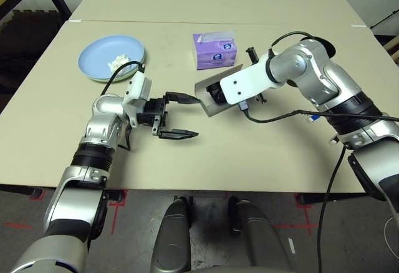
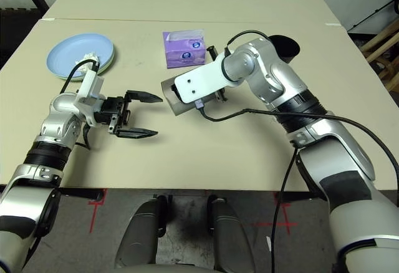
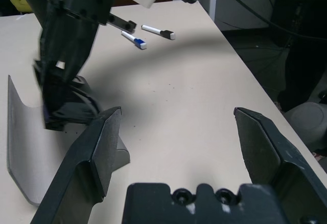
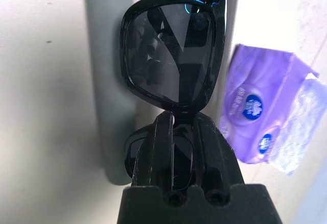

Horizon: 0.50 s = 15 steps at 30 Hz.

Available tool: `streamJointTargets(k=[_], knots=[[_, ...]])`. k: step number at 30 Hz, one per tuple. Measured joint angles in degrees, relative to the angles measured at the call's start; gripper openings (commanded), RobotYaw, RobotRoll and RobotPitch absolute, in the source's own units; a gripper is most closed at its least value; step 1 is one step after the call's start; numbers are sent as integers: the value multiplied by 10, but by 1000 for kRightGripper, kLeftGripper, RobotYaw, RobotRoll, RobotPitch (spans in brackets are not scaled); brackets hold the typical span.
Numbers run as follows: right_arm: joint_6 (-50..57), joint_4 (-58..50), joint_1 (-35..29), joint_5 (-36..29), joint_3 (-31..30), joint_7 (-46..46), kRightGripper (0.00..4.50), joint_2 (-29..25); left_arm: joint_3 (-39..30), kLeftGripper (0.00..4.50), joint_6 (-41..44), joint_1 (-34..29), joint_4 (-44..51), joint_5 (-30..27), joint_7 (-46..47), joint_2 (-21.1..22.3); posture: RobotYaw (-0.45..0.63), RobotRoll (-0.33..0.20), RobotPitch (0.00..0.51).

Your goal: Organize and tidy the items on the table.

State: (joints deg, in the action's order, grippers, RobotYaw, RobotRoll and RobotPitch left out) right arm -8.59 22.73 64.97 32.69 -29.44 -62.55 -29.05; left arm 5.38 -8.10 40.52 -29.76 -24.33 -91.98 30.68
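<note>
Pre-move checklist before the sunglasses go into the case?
1. Right end effector shut on the black sunglasses, gripped at the bridge: ok.
2. Grey glasses case lying open on the table: ok.
3. Sunglasses held over the open case: ok.
4. Sunglasses folded: cannot tell.
5. Left end effector open, level, beside the case, not gripping it: ok. Case could slide unbraced.
6. Purple tissue box and pens lie apart from the case: ok.

Glossy black plastic sunglasses, matte beige table, silver metal forearms.
</note>
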Motion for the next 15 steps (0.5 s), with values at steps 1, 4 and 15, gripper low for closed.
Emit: streamJointTargets(k=[1, 4, 15], knots=[[-3, 6, 3, 4, 0, 4, 421, 5, 0, 4500, 1, -1, 1, 0, 0, 0, 158, 0, 214], [-11, 26, 11, 10, -4, 12, 421, 15, -1, 4500, 4, -2, 1, 0, 0, 0, 157, 0, 213], [-21, 67, 21, 24, -6, 22, 421, 29, -4, 4500, 5, -2, 1, 1, 0, 0, 162, 0, 216]])
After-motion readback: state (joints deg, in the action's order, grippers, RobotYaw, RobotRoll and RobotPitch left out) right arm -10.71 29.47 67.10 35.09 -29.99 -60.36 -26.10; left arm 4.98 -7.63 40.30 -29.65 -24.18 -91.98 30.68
